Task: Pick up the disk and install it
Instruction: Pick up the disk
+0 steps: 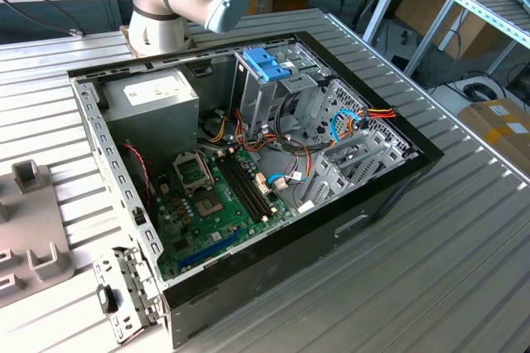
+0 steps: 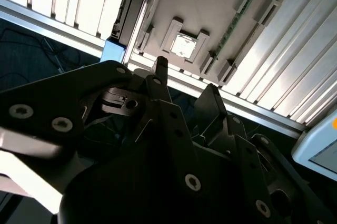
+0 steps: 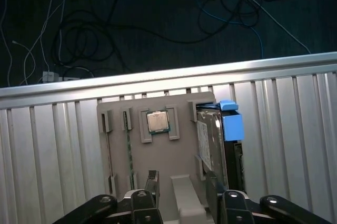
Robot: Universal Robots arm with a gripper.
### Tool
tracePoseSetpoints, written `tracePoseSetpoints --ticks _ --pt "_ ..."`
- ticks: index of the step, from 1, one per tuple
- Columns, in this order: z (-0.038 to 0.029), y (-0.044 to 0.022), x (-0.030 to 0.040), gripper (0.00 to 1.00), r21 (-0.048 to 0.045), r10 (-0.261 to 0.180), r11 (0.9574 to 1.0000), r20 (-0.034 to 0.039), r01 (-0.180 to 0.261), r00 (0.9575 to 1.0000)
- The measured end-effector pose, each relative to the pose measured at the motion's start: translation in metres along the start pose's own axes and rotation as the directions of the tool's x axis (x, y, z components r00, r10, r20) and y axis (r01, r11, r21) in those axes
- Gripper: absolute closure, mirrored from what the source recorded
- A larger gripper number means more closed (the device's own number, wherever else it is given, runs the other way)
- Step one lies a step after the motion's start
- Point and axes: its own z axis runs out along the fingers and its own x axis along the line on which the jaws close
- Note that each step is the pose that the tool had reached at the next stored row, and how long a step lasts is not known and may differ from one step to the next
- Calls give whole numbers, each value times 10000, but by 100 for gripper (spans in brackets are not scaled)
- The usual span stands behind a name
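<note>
disk (image 3: 211, 140) is standing on edge in a grey holder (image 3: 158, 155) lying on the slatted surface (image 3: 52, 145). across the holder in the first wrist view, a memory stick (image 3: 127, 145) is sitting in a slot, a processor chip (image 3: 157, 121) is resting in its recess, and the disk (blue frame (image 3: 231, 126) at one end) is occupying the edge slot. the gripper (image 3: 183, 184) is hovering over the holder, fingers apart, holding nothing. in the exterior view, an open computer case (image 1: 273, 258) is lying on the surface.
</note>
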Motion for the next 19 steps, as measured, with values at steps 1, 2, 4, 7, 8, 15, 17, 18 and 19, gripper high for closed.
tracePoseSetpoints --ticks 1,2,4,7,8,15,17,18,19 --pt "3 1 -10 52 0 0 10000 0 0 10000" --pt "8 2 -19 52 0 0 10000 0 0 10000" --pt "20 4 -43 52 0 -1 10000 0 1 10000" --pt "41 7 -70 52 2 -1 10000 1 1 10000" --pt "40 7 -70 52 0 -1 10000 0 1 10000" --pt "41 7 -71 52 0 0 10000 0 0 10000" --pt "42 7 -71 45 0 0 10000 0 0 10000" --pt "42 7 -71 39 0 0 10000 0 0 10000" --pt "42 7 -71 39 0 0 10000 -1 0 10000"
